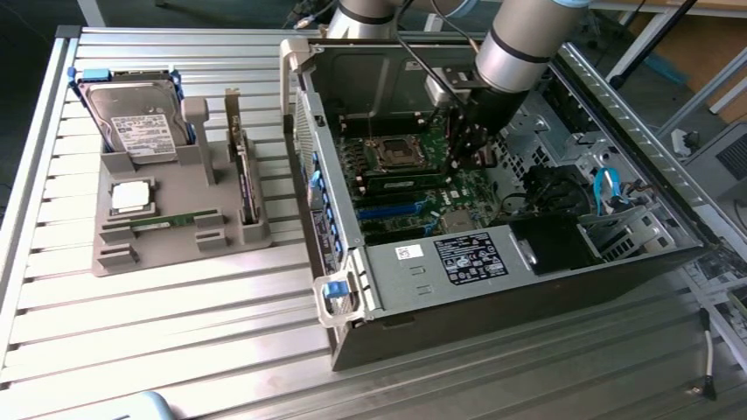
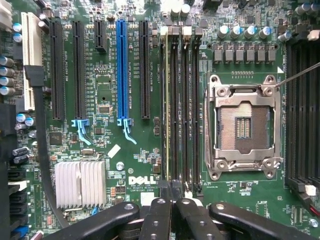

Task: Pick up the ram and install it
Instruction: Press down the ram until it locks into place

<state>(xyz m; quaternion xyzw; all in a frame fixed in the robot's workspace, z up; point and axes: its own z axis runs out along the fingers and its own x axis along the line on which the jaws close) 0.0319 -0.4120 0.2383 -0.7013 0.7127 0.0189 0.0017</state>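
The ram (image 1: 171, 220), a thin green stick, lies flat in the grey holder (image 1: 152, 258) on the exterior view's left, outside the computer case. My gripper (image 1: 467, 156) hangs inside the open case (image 1: 350, 289), over the motherboard and far from that stick. In the wrist view the gripper (image 2: 173, 201) is shut with nothing between its black fingers (image 2: 159, 215). It hovers just off the end of the long memory slots (image 2: 181, 105). One slot holds what looks like a thin green board (image 2: 166, 100) seen edge-on.
The holder also carries a hard drive (image 1: 138, 122), a square silver chip (image 1: 131, 196) and an upright dark card (image 1: 245, 184). On the motherboard sit the open processor socket (image 2: 244, 127), a blue slot (image 2: 121, 70) and a finned heatsink (image 2: 80, 183). Cables and drive bays crowd the case's right.
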